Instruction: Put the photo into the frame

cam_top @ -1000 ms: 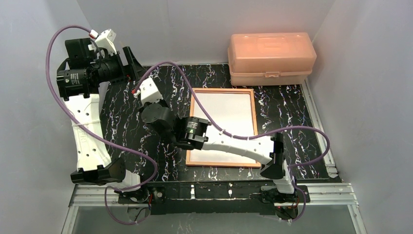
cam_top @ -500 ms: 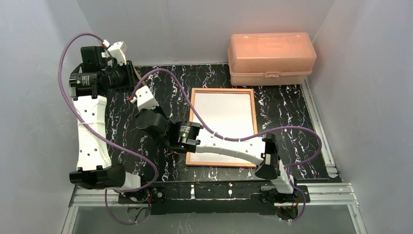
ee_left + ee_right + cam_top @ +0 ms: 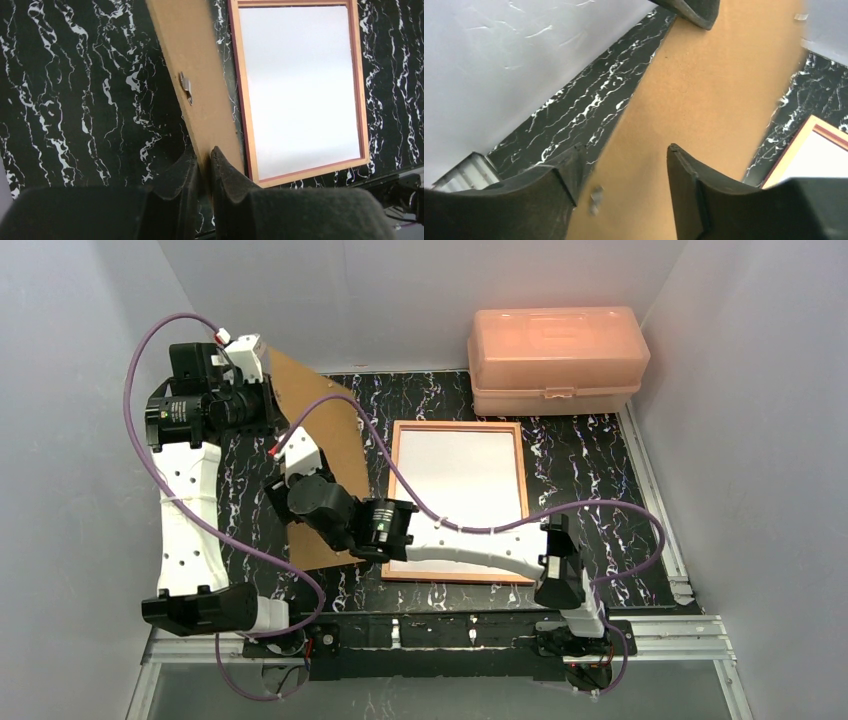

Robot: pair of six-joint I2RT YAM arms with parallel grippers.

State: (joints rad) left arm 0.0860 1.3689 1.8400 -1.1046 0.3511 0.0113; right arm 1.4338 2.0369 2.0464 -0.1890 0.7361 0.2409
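Note:
The frame [image 3: 455,425] lies tan back up in the middle of the black marbled table. The photo [image 3: 465,480] fills it, white back up. In the left wrist view the frame's rim [image 3: 239,100] and the photo [image 3: 300,85] lie just right of a brown backing board [image 3: 192,65]. My left gripper [image 3: 204,160] is shut on that board's edge and holds the board [image 3: 325,420] tilted, left of the frame. The right gripper [image 3: 624,150] is open, its fingers spread over the board's face [image 3: 704,90] and gripping nothing. The left gripper [image 3: 270,400] is at the board's far corner, the right gripper [image 3: 296,472] mid-board.
A peach plastic box [image 3: 555,345] stands at the back right, behind the frame. A small metal clip [image 3: 186,87] sits on the board. White walls close in the left, back and right sides. The right forearm [image 3: 470,540] crosses the frame's near edge.
The left gripper moved in and shut on the backing board. The right gripper opened and let the board go. The board now shows, tilted, left of the frame.

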